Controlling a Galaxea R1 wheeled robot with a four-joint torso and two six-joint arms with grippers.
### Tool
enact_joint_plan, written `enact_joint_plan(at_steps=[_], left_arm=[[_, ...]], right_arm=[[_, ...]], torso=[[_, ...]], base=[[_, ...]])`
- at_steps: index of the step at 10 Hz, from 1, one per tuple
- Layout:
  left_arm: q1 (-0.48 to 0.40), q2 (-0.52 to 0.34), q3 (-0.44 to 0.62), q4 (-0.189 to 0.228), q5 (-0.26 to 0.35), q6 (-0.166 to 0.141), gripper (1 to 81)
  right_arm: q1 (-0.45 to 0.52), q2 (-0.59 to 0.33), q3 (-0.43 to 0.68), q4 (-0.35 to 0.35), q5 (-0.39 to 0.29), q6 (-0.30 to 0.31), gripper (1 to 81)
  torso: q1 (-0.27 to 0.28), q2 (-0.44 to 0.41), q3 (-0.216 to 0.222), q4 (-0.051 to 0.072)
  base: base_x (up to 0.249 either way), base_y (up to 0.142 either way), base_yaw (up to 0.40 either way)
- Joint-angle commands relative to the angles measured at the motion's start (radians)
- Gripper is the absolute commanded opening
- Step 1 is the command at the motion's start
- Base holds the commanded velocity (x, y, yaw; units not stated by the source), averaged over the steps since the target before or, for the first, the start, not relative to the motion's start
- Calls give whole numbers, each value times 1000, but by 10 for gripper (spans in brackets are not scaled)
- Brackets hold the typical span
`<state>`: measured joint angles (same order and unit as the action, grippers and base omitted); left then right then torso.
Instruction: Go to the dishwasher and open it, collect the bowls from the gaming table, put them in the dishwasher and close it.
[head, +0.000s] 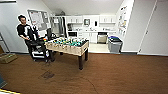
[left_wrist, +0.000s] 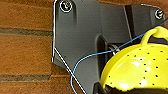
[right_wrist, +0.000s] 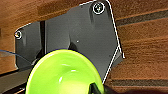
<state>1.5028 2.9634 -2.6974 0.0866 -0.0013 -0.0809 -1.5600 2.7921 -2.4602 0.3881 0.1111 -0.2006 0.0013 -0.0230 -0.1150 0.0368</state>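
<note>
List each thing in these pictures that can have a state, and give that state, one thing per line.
Dishwasher: far off in the kitchen, looks closed.
Yellow colander: carried at the left hand, dome side to the camera, over the carpet.
Green bowl: carried at the right hand, hollow side to the camera, empty.
Table-football table: standing upright on the brown carpet.
Grey bin: standing by the wall, something blue on top.
Person: standing beside the table-football table.

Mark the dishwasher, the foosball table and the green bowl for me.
dishwasher (head: 102, 38): head view, on its steel front, in the far kitchen.
foosball table (head: 75, 49): head view, on its pale side panel.
green bowl (right_wrist: 62, 75): right wrist view, on its inner surface.
</note>
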Motion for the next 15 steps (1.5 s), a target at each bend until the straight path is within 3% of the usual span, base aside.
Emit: enact_joint_plan(at_steps=[1,4,15], left_arm=[[-39,-10,-1,9,53,4,10],[-35,-9,-1,9,52,4,10],[-35,-3,-1,10,52,4,10]], right_arm=[[34,-18,3,-12,-62,-2,10],[33,-18,3,-12,-62,-2,10],[39,-17,3,-14,-64,-2,10]], torso=[[0,0,0,0],[0,0,0,0],[0,-1,0,0]], base=[[0,0,0],[31,0,0],[134,-11,0]])
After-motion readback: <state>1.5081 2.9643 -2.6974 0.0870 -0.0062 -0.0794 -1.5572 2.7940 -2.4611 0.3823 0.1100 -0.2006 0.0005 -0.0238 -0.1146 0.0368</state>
